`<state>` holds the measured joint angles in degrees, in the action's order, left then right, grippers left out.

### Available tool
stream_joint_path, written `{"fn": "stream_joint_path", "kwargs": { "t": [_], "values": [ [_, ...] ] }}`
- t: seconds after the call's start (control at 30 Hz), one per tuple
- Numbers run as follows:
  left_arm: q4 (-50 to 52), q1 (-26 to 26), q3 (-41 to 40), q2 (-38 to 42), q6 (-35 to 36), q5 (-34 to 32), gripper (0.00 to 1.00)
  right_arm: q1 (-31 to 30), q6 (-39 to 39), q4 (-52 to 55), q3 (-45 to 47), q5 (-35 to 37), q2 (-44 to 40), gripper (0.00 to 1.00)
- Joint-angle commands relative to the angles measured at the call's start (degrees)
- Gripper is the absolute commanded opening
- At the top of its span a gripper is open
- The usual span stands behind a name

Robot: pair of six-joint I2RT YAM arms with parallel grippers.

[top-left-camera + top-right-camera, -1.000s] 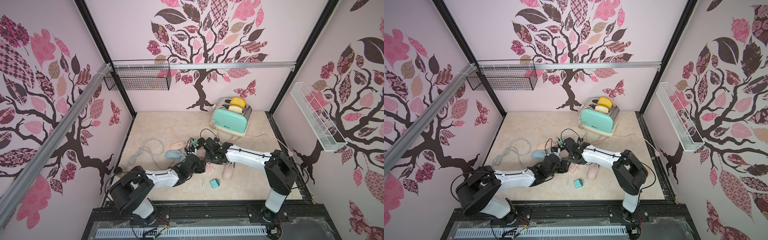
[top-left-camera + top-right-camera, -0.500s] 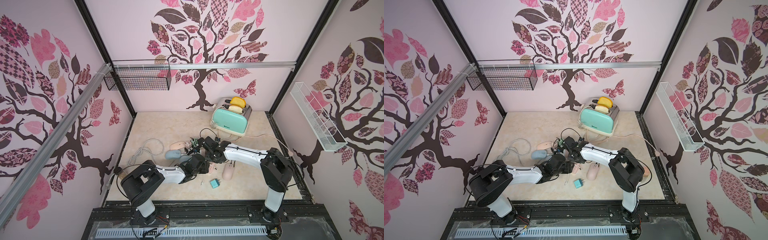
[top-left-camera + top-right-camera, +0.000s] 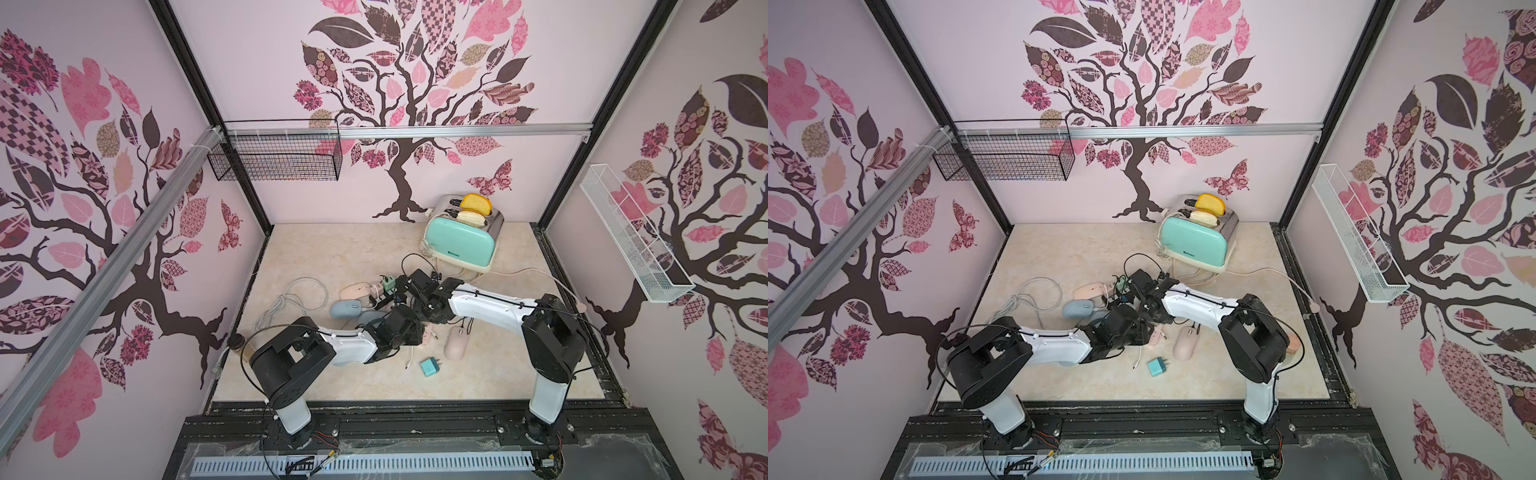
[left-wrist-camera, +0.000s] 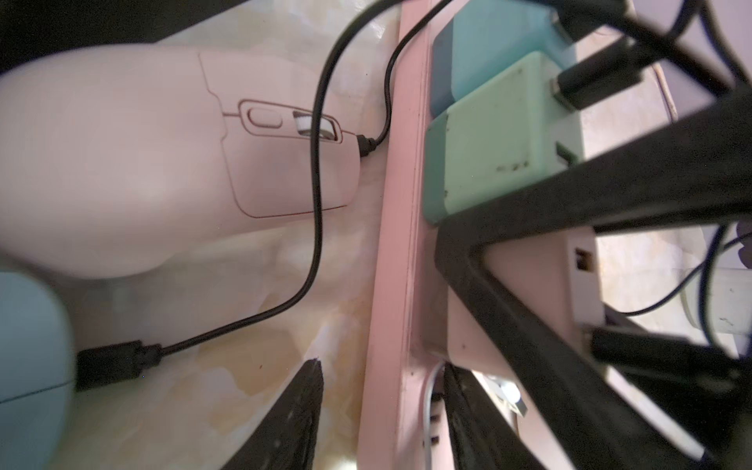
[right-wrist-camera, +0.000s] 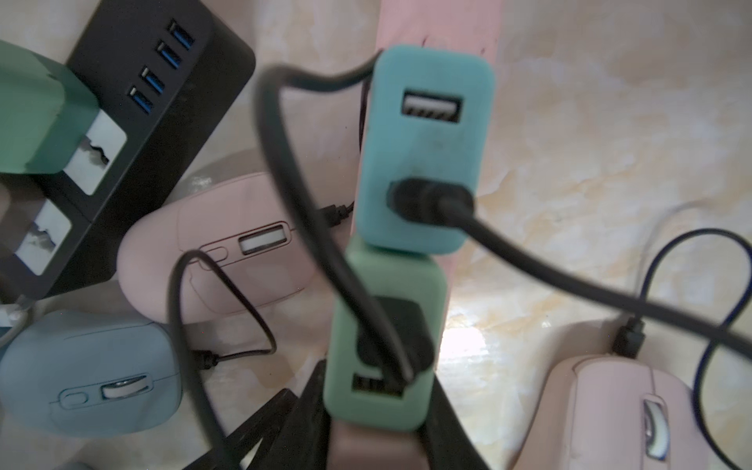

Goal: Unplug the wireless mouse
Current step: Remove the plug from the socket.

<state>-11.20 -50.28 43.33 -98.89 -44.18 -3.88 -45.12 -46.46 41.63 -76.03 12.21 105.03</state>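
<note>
Down at mid-table, nothing is unplugged yet! The left gripper [image 4: 380,366] straddles the pink power strip [image 4: 390,285], jaws apart, with a gap showing on one side. The right gripper [image 5: 378,374] looks clamped on the mint charger [image 5: 407,280]. Just left of the strip lies the pink mouse [image 4: 142,154], black cable [image 4: 315,203] still in its nose. The blue mouse [image 5: 89,374] nearer us is cabled too. The pull itself remains.
</note>
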Motion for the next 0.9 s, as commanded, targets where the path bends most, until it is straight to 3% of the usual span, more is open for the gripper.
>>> {"fn": "stream_joint_path", "kwargs": {
  "t": [0.0, 0.2, 0.33, 0.57, 0.87],
  "values": [
    [8.72, 1.18, -1.39, -3.6, 0.02, -3.37, 0.49, -0.5, 3.47, 2.65, -5.09, -3.22, -6.23, 0.0],
    [7.69, 2.38, -2.35, -3.64, -0.56, -2.46, 0.49, -0.05, 5.39, 5.41, -5.94, -5.91, -7.16, 0.0],
    [7.34, 2.38, -2.79, -0.94, 0.06, -1.71, 0.58, 0.04, 6.93, 3.34, -2.97, -4.91, -9.0, 0.0],
    [8.31, 2.4, -3.85, 8.74, 2.2, 1.73, 0.69, 0.76, 13.85, -2.0, 1.17, -5.17, -14.39, 0.0],
    [14.4, 2.03, -9.58, 26.83, 0.78, 6.55, 0.73, 1.92, 15.6, -3.66, 3.19, -13.02, -18.11, 0.0]
  ]
}}
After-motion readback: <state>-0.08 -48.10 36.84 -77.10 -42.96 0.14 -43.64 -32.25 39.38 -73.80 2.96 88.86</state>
